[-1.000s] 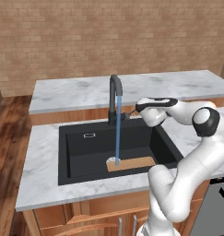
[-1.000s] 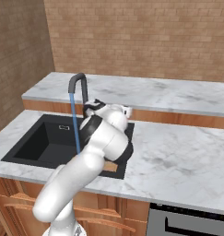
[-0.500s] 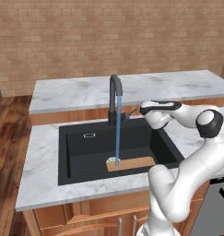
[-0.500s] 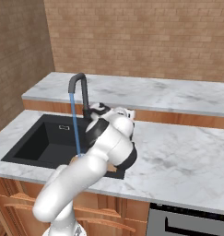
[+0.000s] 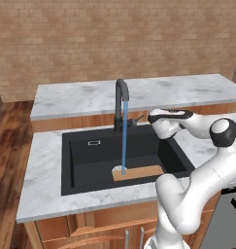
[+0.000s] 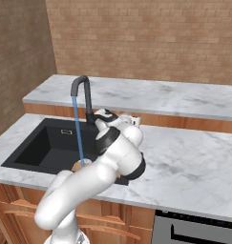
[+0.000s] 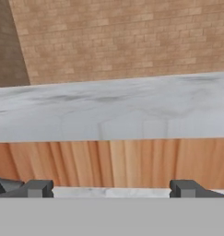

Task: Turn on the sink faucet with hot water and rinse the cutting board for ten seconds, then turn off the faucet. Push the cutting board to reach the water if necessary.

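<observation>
You see the faucet (image 5: pixel 121 104) standing at the back rim of the sink (image 5: pixel 85 163), with its lever (image 5: pixel 137 118) projecting to the right of the base. The water (image 5: pixel 124 141) runs as a straight blue stream from the spout down into the basin. It lands on the left end of the board (image 5: pixel 139 172), which lies flat on the basin floor against the front wall, right of centre. A pale drain (image 5: pixel 117 168) shows just beside the board's left end.

The gripper (image 5: pixel 151 117) sits above the right rear corner of the sink, level with the lever and just to its right. You cannot tell from the base views whether it touches the lever. In the hand view the two fingertips (image 7: pixel 38 188) stand wide apart at the bottom edge with nothing between them. A dark shape, probably the lever, lies at the lower left just beside the left tip.

The hand camera faces the raised rear counter (image 7: pixel 111 113), its wood front (image 7: pixel 111 163) and the brick wall (image 7: pixel 122 39) behind it. In the right base view the arm covers the right part of the sink (image 6: pixel 41 147), and the stream (image 6: pixel 78 131) falls left of it.
</observation>
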